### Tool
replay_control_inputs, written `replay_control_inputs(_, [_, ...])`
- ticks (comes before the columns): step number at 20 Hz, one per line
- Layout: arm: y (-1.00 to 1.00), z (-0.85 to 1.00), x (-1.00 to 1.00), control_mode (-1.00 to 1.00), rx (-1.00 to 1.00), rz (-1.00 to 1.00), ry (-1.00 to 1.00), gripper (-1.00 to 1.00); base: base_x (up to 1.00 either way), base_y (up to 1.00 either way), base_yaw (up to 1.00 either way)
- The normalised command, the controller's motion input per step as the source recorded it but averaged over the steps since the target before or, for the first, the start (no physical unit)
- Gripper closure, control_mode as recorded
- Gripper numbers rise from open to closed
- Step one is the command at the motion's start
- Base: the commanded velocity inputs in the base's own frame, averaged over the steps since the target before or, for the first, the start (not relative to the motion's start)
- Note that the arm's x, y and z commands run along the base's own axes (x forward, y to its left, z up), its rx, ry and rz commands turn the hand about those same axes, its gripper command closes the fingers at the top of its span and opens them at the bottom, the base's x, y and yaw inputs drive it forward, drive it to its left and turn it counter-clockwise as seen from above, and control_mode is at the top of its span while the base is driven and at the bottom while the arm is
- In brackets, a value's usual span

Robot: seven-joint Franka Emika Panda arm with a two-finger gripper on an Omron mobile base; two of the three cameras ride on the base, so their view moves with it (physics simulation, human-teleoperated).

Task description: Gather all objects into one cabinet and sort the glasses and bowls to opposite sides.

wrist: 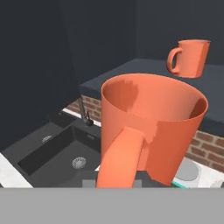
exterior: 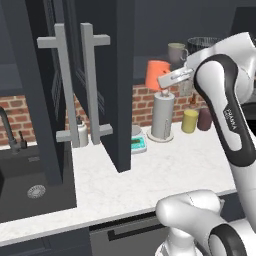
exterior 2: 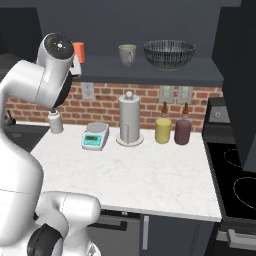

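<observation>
I have the smooth, tapered orange mug (wrist: 151, 127) clamped in the gripper (exterior: 172, 77), held up at the front edge of the dark cabinet shelf (exterior 2: 155, 70). Further along the shelf stand the matte grey-beige mug (exterior 2: 127, 54) and the wide, line-patterned bowl (exterior 2: 169, 54).

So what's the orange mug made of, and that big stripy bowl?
The orange mug looks like matte glazed ceramic or plastic: flat, even colour, thin wall, no shine. It is hard to say which. The dark bowl looks like glazed pottery, with fine pale lines on its dark surface.
</observation>
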Motion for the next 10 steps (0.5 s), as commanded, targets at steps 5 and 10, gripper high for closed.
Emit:
replay_control_inputs(5, [0.23,0.13,0.40,-1.00,0.00,0.00,0.00,1.00,0.00,0.00,0.00])
replay_control_inputs(10, [0.27,0.07,0.35,-1.00,-0.02,0.00,0.00,1.00,0.00,0.00,0.00])
